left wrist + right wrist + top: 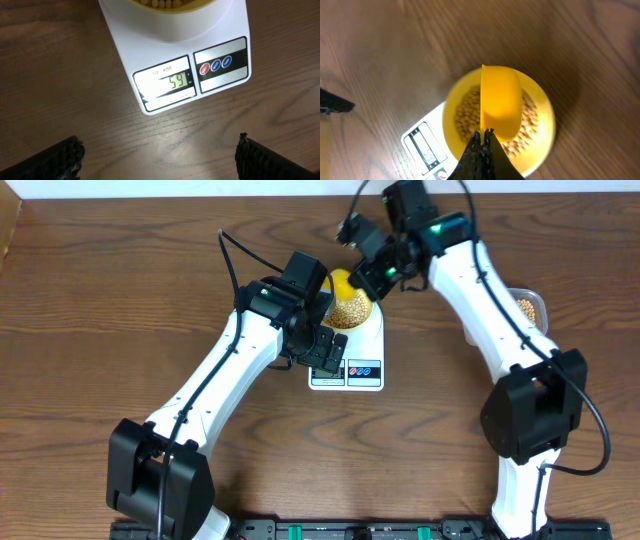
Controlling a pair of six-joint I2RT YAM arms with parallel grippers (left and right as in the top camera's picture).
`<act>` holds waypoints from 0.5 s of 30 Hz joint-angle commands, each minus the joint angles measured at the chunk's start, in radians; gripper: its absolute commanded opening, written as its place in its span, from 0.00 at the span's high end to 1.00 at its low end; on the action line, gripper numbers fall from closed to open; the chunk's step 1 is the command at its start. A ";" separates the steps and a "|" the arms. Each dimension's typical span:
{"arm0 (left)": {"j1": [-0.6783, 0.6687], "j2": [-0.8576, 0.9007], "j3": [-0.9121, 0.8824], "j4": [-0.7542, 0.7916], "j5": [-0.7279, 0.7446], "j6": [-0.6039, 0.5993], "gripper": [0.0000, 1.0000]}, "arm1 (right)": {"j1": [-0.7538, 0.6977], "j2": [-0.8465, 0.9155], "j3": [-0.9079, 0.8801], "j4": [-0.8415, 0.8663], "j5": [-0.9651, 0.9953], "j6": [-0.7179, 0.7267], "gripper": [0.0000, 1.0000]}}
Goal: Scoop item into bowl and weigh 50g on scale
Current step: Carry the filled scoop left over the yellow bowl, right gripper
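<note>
Nearest us, the left hand (pixel 160 152) is hovering released, fingers spread wide above the bench (pixel 60 90), just near of the scale (pixel 125 30), whose display (pixel 172 82) is glowing. On the scale's platform the bowl (pixel 546 125) is sitting, with the beans (pixel 465 112) filling it. Over them the right hand (pixel 482 139) is clenching the yellow scoop (pixel 501 100). Far right, a clear tub (pixel 530 305) is sitting on the bench.

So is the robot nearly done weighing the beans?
Nearly. Done: the bowl sits on the scale with plenty of beans in it. In hand: the right jaws are shut on the scoop, held over the bowl. Left: the display looks like 59, above 50, so a few beans probably need to come out.
</note>
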 commanded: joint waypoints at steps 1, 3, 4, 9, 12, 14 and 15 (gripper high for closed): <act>0.003 0.008 -0.002 -0.002 0.001 -0.006 0.02 | 0.024 -0.008 0.011 0.000 0.034 -0.096 0.99; 0.003 0.008 -0.002 -0.002 0.001 -0.006 0.02 | 0.026 -0.008 0.011 -0.005 0.034 -0.113 0.99; 0.003 0.008 -0.002 -0.002 0.001 -0.006 0.02 | 0.026 -0.007 0.010 -0.009 0.034 -0.122 0.99; 0.003 0.008 -0.002 -0.002 0.001 -0.006 0.02 | 0.038 -0.004 -0.008 -0.026 0.058 -0.160 0.99; 0.003 0.008 -0.002 -0.002 0.001 -0.006 0.02 | 0.051 -0.002 -0.023 -0.015 0.169 -0.160 0.99; 0.003 0.008 -0.002 -0.002 0.001 -0.006 0.02 | 0.058 -0.002 -0.031 -0.007 0.228 -0.160 0.99; 0.003 0.008 -0.002 -0.002 0.001 -0.006 0.02 | 0.059 -0.002 -0.034 -0.007 0.243 -0.164 0.99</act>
